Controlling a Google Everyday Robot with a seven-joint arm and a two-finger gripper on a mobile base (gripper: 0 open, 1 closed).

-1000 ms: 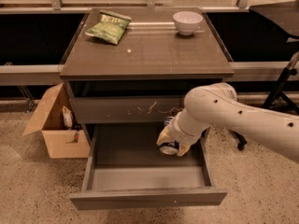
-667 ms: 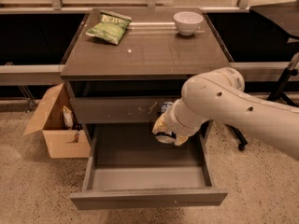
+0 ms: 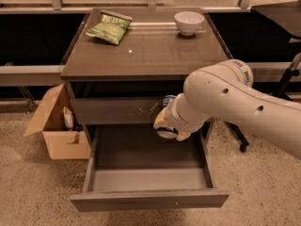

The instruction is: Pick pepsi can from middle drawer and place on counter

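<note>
One second ago the hand sat low inside the open middle drawer (image 3: 146, 199). Now the hand (image 3: 168, 125) has risen clear of it and hangs in front of the scratched drawer front (image 3: 117, 111) above, just under the edge of the desk (image 3: 141, 51). Its yellowish fingers are pinched around the pepsi can (image 3: 168, 100). The can has come up with them, with a bit of blue showing above the grip and a silver end below. The white arm (image 3: 235, 98) has risen and now hides more of the cabinet's right side.

As I see it, the pick is done and the carry has begun. The drawer's grey floor lies bare and the can is in the air. What is left is to lift it past the desk's lip and set it down on a free patch.

As for writing, very little can be read from where I stand. The can's lettering is hidden by the hand. The green chip bag (image 3: 109, 27) at the back left of the desk has pale print across its top, too small to make out. The white bowl (image 3: 189, 21) at the back right is plain, and the cardboard box (image 3: 56, 131) on the floor shows no label I can read.
</note>
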